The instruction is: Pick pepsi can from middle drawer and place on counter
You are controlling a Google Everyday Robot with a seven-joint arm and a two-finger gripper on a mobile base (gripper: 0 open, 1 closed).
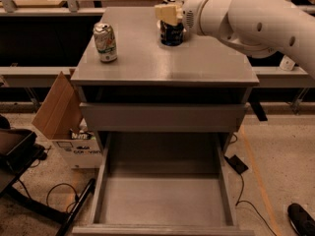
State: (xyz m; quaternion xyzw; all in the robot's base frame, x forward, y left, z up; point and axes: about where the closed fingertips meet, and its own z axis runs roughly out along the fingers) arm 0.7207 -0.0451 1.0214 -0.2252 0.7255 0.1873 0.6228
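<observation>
Tool (169, 19) over the back of the desk (162, 65), clenched on the top of the pepsi can (172, 35). Can upright; cannot tell whether its base touches the desk. Paler can (105, 42) stands well apart near the left edge. Middle drawer (162, 200) pulled open below. Cardboard box (59, 114) on the floor, left.

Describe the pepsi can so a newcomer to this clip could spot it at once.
Find the grey cabinet's counter, above the open drawer. Near its back, right of centre, the gripper clasps the pepsi can from the right with tan fingers. It is the dark blue-black can; the other can, at the left, is pale and stands free.
</observation>
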